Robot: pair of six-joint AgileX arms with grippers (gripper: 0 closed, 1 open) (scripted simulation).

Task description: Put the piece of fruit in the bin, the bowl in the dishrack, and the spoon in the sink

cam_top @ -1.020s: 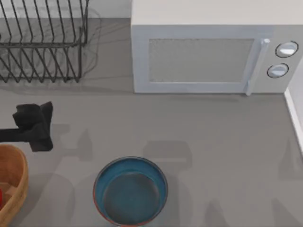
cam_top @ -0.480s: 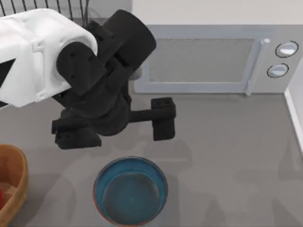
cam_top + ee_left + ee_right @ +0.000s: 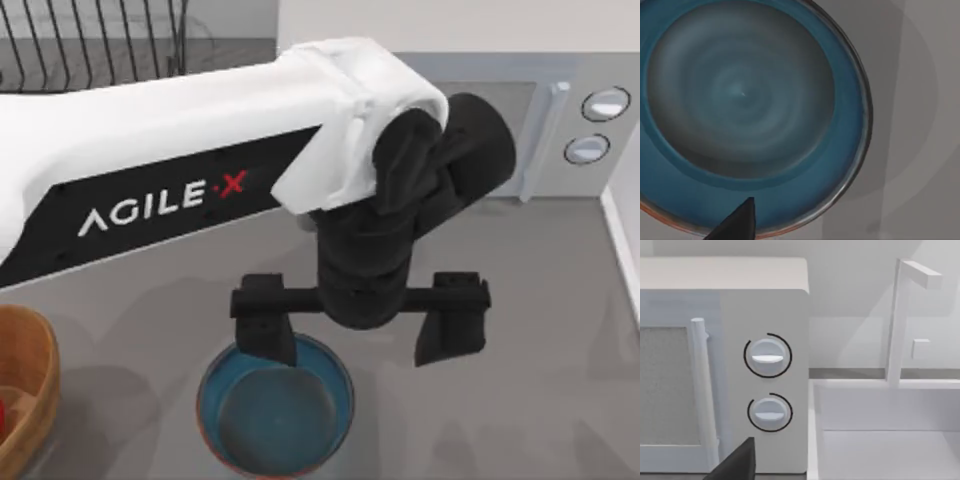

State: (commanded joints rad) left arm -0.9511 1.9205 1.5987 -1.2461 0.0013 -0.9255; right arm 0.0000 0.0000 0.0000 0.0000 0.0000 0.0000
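Observation:
The blue-teal bowl point(image 3: 275, 410) sits near the table's front edge, left of the middle. My left gripper point(image 3: 360, 335) hangs open just above its far rim. One finger point(image 3: 268, 335) is over the bowl's far rim and the other point(image 3: 452, 325) stands off to the bowl's right. In the left wrist view the bowl point(image 3: 745, 110) lies close below, with one fingertip point(image 3: 737, 226) above its rim. The tan bin point(image 3: 30, 385) is at the front left, and a sliver of the red fruit point(image 3: 3, 418) lies inside it. The dishrack point(image 3: 95, 40) is at the back left. The spoon is out of view.
A white microwave point(image 3: 570, 120) stands along the back, partly covered by my left arm. The sink's white edge point(image 3: 622, 240) runs down the right side. My right gripper point(image 3: 735, 464) faces the microwave point(image 3: 765, 375) and the sink point(image 3: 885, 440) with its tap.
My left arm has swung from beside the bin, rightward across the table. Its gripper now hangs open over the bowl's far rim.

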